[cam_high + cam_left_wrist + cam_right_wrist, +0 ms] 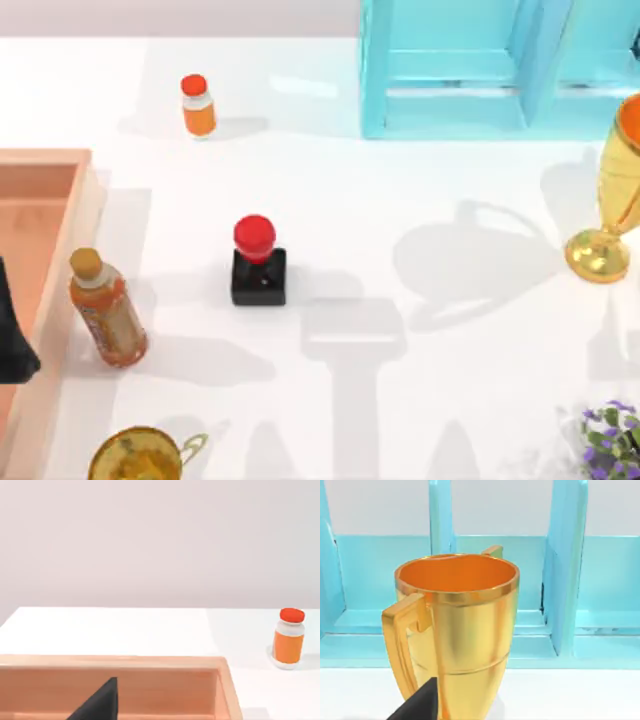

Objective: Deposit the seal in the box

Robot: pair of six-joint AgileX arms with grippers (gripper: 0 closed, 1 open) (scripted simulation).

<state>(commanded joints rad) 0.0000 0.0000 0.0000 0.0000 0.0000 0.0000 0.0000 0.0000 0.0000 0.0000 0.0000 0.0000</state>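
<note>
Red-knobbed seal (pixel 258 262) stands outside the box (pixel 62 280).

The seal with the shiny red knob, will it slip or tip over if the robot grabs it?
The seal probably stands steady: its black cube base sits flat on the table. The glossy round knob looks slippery, so a grip there might slide. Its flat base sides likely offer a surer hold, and it shouldn't roll.
</note>
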